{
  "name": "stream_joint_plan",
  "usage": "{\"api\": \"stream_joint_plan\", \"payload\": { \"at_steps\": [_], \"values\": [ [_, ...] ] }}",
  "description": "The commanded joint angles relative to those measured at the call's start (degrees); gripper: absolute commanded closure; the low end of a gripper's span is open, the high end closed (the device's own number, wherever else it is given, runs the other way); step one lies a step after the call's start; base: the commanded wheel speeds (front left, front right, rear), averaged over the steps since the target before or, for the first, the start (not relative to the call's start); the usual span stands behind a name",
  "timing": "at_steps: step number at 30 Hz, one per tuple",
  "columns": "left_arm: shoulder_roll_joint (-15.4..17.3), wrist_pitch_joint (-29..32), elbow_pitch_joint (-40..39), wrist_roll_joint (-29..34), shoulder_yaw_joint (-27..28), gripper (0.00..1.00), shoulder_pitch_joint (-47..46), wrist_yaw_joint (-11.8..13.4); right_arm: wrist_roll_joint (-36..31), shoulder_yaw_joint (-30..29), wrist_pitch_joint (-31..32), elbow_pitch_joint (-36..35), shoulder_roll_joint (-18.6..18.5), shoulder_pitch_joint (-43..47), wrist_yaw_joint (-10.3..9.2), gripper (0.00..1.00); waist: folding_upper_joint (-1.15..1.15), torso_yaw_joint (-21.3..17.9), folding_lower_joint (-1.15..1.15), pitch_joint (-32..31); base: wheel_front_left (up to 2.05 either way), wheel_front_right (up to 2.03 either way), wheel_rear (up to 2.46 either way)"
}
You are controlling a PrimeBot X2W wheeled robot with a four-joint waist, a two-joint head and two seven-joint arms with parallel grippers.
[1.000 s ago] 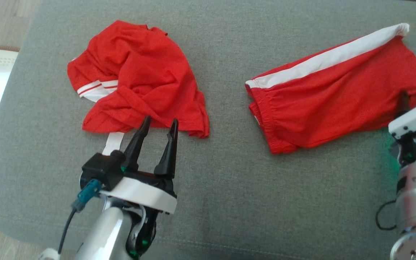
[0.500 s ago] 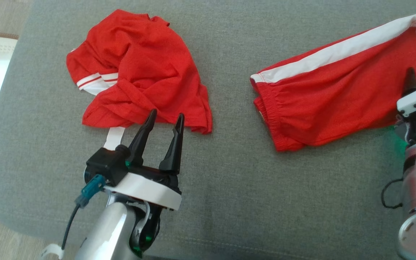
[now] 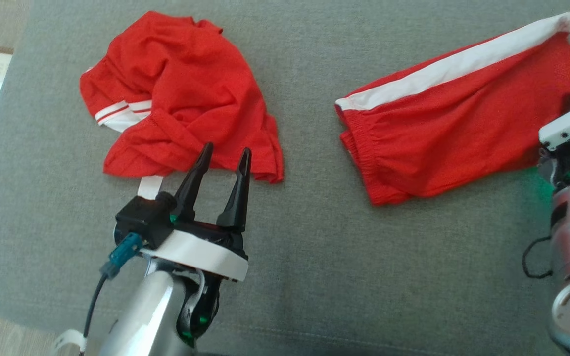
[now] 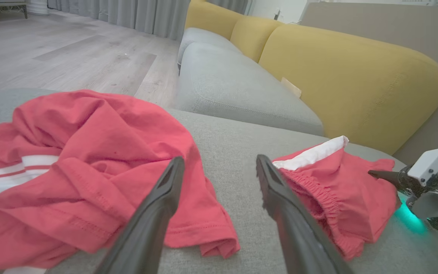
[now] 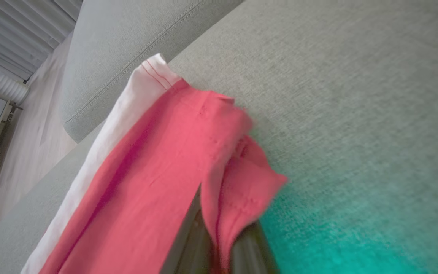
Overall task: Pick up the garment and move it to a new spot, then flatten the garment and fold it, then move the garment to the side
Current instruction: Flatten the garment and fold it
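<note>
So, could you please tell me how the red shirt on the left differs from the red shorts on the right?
The shirt lies crumpled in a heap; the shorts lie flat. The shirt has thin white stripes; the shorts have one broad white band. The left gripper is open by the shirt; the right gripper pinches the shorts. Both are red, on the grey cushion.

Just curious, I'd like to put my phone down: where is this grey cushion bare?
The widest bare patch is the near part of the grey cushion, between the left gripper and the right gripper. A narrower strip runs between the crumpled red shirt and the red shorts. Crowded: the shirt's near hem and the shorts' pinched right end.
</note>
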Motion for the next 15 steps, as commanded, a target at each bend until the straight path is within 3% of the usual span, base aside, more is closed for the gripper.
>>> {"api": "stream_joint_plan", "payload": {
  "at_steps": [1,15],
  "values": [
    [0.19,-0.45,-1.70,-0.30,1.97,0.00,-1.54,0.22,0.22,1.15,-1.09,-0.74,0.71,-0.92,-0.05,1.00,0.00,-0.83,0.00,-0.91,0.00,0.00,0.00],
    [0.19,-0.45,-1.07,-0.23,2.96,0.00,1.65,-0.27,4.10,-1.50,-9.64,-2.31,2.39,9.29,-0.05,1.00,0.00,-7.37,0.00,-8.03,0.00,0.00,0.00]
  ]
}}
